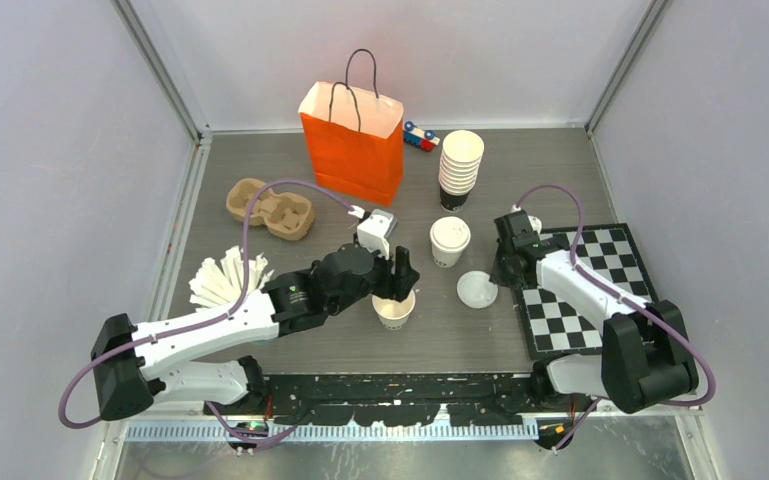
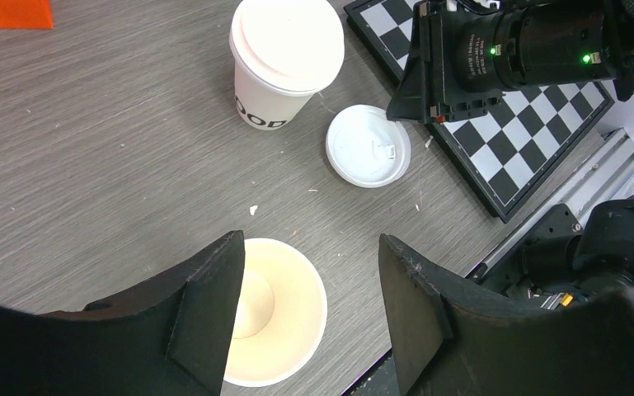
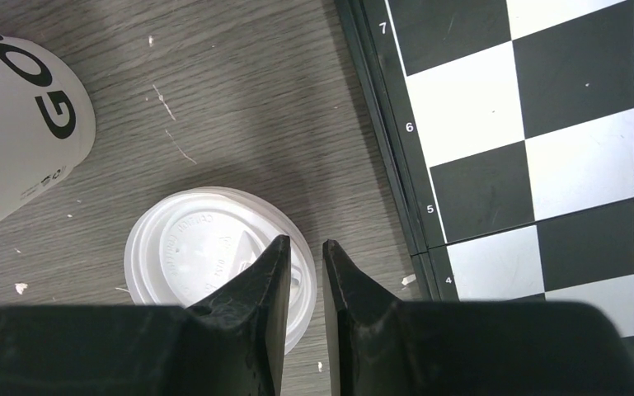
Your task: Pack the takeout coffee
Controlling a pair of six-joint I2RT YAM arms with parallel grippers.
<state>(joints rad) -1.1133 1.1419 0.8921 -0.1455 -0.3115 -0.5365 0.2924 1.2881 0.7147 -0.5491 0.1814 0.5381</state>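
Hovering over takeout coffee cups in the middle of the tabletop [image 1: 520, 180].
The left gripper [image 2: 312, 247] has its fingers spread wide about a lidless paper cup [image 1: 394, 310], cream inside, standing toward the near edge. The right gripper [image 3: 305, 243] has its fingers almost pressed together just above a loose white lid [image 1: 477, 289], which lies flat beside the chessboard [image 1: 580, 290] at the right edge. A lidded cup [image 1: 449, 241] stands upright beyond the lid, toward the orange bag [image 1: 352, 140] at the far edge.

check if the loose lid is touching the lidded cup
Apart. The left wrist view shows bare table between the loose lid and the lidded cup.
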